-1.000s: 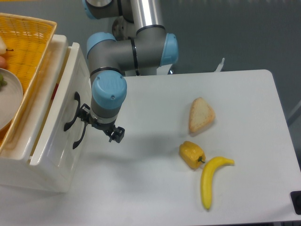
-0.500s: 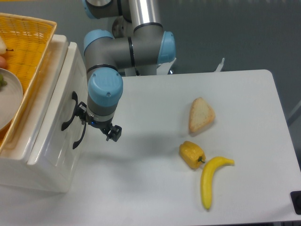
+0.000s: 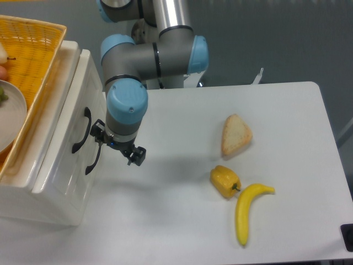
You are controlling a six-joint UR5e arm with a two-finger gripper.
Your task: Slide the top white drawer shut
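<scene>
- The top white drawer [image 3: 66, 110] sits at the left of the desk [image 3: 182, 221], the upper of two glossy white fronts in a cabinet; its front lies close in line with the lower drawer front [image 3: 69, 176], with only a slight step showing along the top edge.
- Its curved black handle [image 3: 81, 130] is on the drawer front, just left of the robot's wrist.
- A second black handle [image 3: 94, 159] sits on the lower front, below and a little to the right of the first.
- The gripper [image 3: 118, 149] hangs just beside the drawer fronts, near both handles, with nothing seen between its fingers; whether the jaws are parted or closed cannot be told from this angle.
- The arm [image 3: 146, 58] reaches down from the top of the view, grey with light blue joint caps.
- A yellow wicker basket [image 3: 33, 49] rests on top of the cabinet, with a pale plate [image 3: 11, 113] inside it.
- On the desk well to the right lie a slice of bread [image 3: 236, 134], a yellow pepper [image 3: 225, 181] and a banana [image 3: 247, 212], the pepper just beside the banana.
</scene>
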